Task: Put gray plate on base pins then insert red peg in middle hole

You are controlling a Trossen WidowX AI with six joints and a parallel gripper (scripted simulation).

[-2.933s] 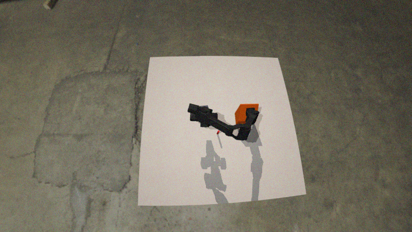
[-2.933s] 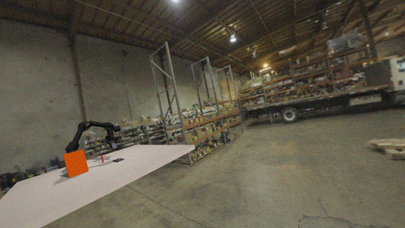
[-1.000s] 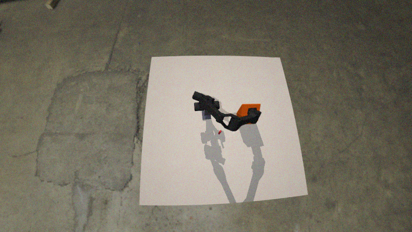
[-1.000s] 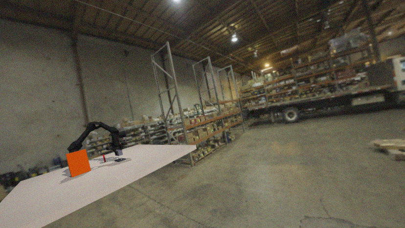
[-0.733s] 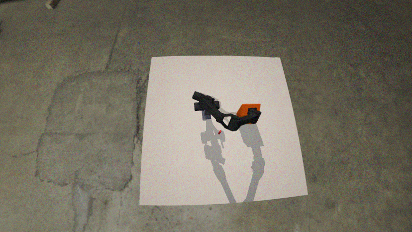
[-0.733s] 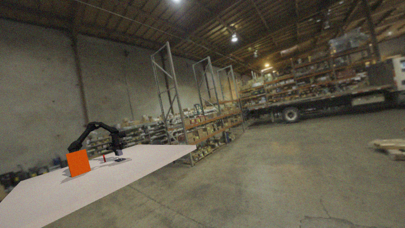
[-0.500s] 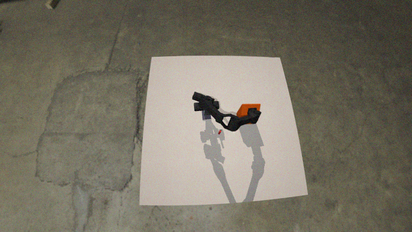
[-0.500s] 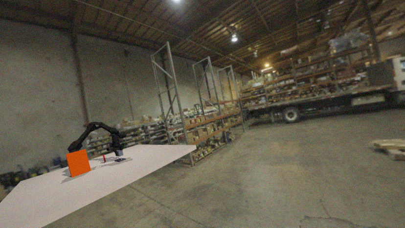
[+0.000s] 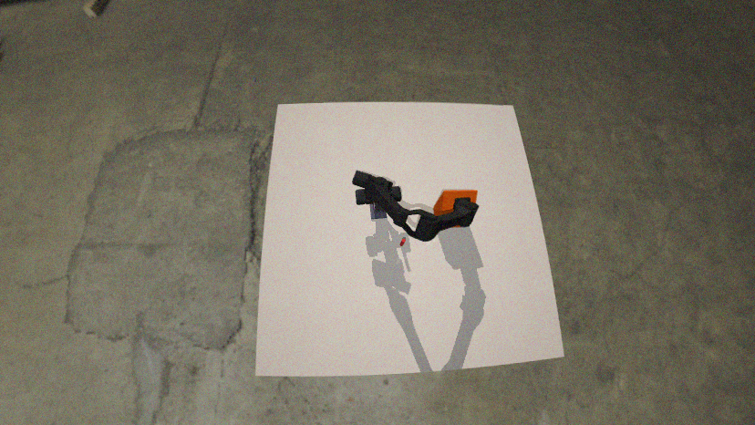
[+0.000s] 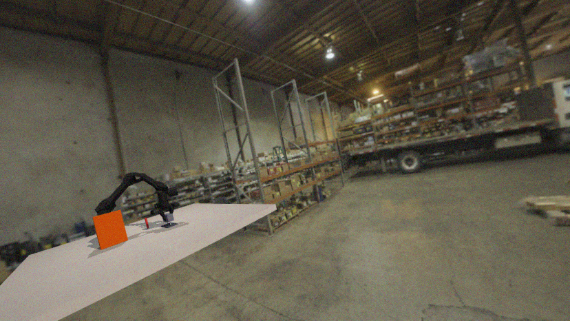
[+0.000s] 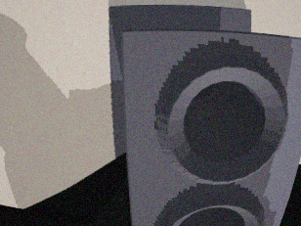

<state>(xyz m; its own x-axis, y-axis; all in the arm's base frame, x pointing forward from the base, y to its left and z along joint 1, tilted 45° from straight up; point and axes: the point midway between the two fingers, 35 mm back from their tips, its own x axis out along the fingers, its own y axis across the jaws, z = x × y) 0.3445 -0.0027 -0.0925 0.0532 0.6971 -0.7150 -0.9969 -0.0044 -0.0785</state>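
My gripper (image 9: 376, 209) (image 10: 167, 216) is shut on the gray plate (image 9: 377, 212) (image 10: 169, 217) (image 11: 150, 157) and holds it level, a little above the white mat. The dark flat base (image 10: 169, 225) lies on the mat right under the plate; a darker slab (image 11: 175, 17) shows below the plate's edge. The red peg (image 9: 402, 242) (image 10: 146, 223) stands upright on the mat, a short way from the gripper toward the arm's foot.
An orange block (image 9: 455, 199) (image 10: 109, 230) stands at the arm's foot. All of it rests on a white mat (image 9: 316, 316) (image 10: 59, 275) on the concrete floor. Warehouse racks and a truck stand far behind.
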